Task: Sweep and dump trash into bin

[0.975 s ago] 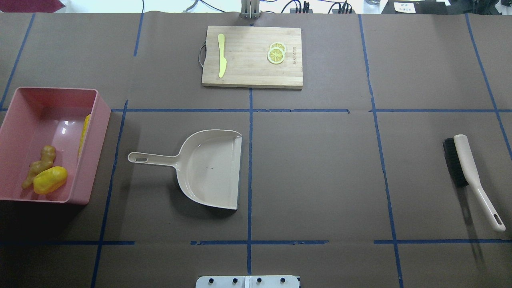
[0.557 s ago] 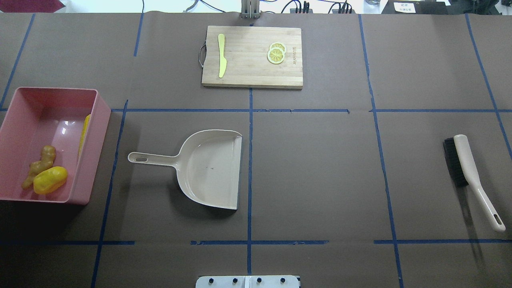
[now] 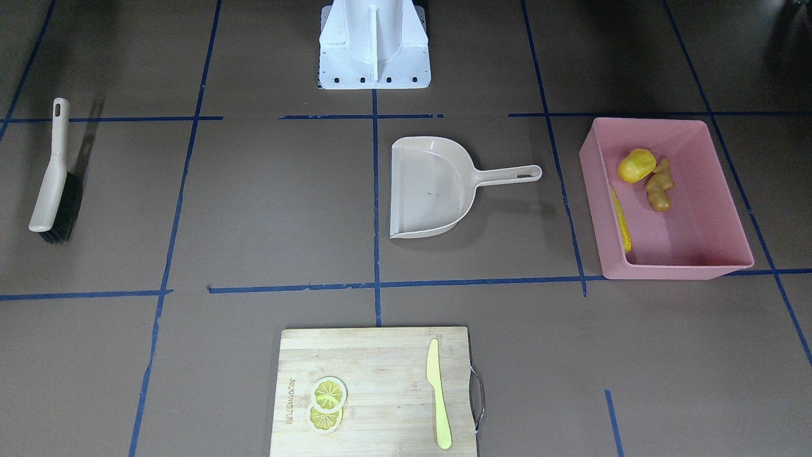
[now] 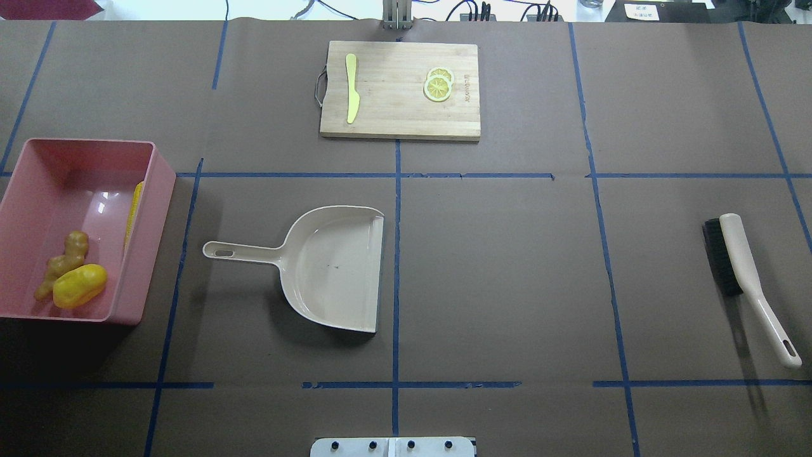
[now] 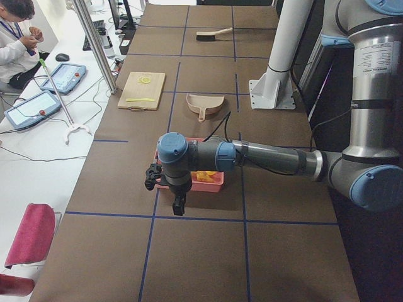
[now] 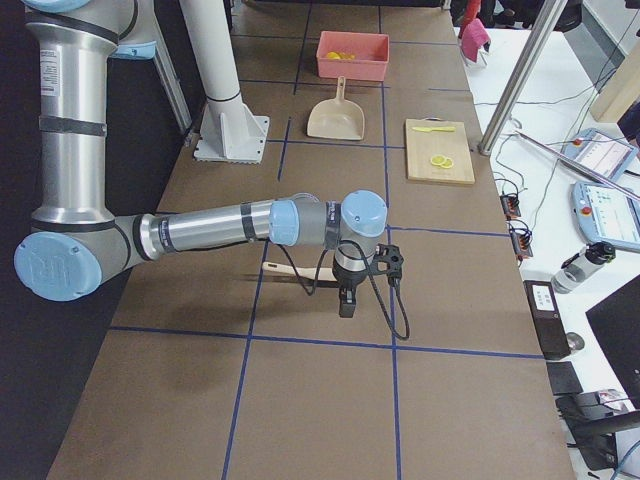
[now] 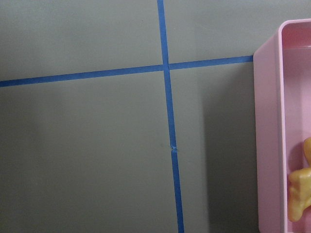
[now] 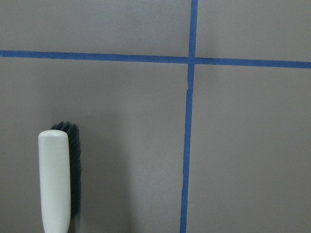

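Note:
The pink bin (image 4: 162,190) stands at the table's left end; it also shows in the front-facing view (image 3: 672,271). In it lie the corn cob (image 4: 133,212), the yellow potato-like lump (image 4: 79,285) and the ginger root (image 4: 63,260). My left gripper (image 5: 179,204) shows only in the exterior left view, hanging above the table beside the bin; I cannot tell whether it is open or shut. My right gripper (image 6: 346,303) shows only in the exterior right view, near the brush; I cannot tell its state. The left wrist view shows the bin's wall (image 7: 267,145).
The beige dustpan (image 4: 330,266) lies on the table left of centre, handle toward the bin. The brush (image 4: 748,273) lies at the right end. A wooden cutting board (image 4: 399,108) with a plastic knife (image 4: 351,89) and lemon slices (image 4: 438,84) sits at the far middle.

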